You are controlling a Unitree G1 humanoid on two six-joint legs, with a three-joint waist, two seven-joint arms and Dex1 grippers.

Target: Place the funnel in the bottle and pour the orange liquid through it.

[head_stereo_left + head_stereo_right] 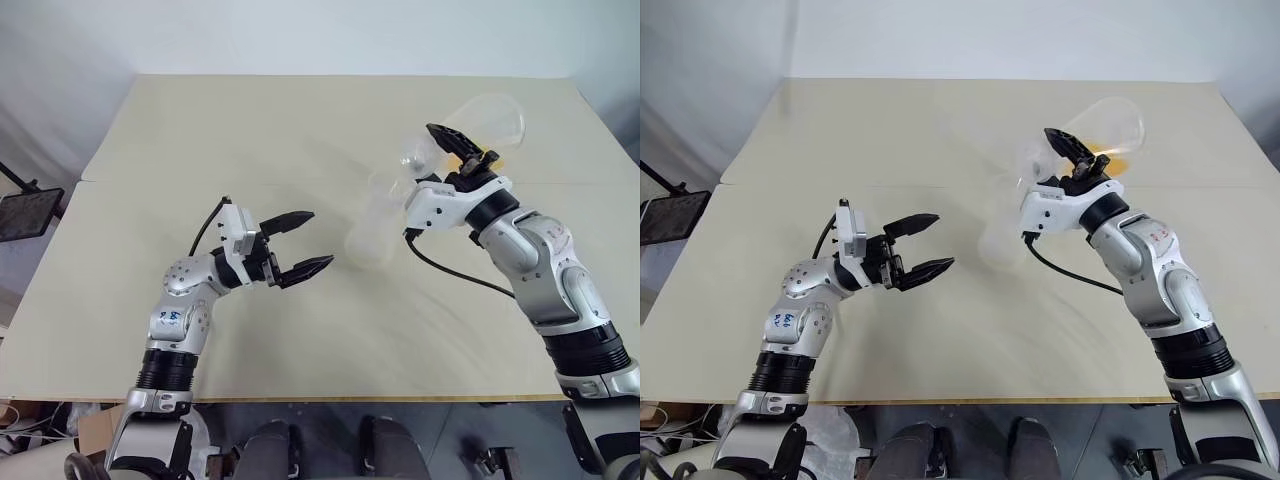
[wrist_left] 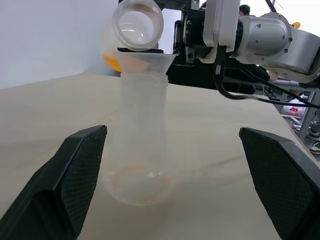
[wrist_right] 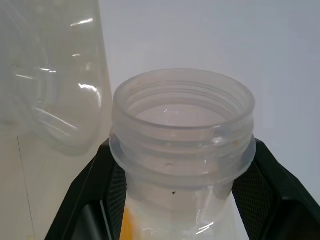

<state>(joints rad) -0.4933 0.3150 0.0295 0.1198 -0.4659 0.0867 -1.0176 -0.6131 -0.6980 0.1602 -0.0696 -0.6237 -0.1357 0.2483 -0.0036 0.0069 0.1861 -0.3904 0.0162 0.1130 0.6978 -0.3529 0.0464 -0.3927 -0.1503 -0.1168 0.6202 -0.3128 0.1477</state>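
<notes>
The funnel sits in the bottle on the table; a tilted container hangs above.

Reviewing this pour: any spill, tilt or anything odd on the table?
Nothing stands out. The bottle stands upright on the table with the funnel seated in its neck. The right hand holds a clear container tipped over the funnel, orange liquid inside it. No spill shows on the table. The left hand is open beside the bottle, apart from it.

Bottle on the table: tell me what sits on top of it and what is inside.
The funnel sits in the neck of the bottle. Inside, only a faint orange film at the base; frosted walls hide finer detail.
</notes>
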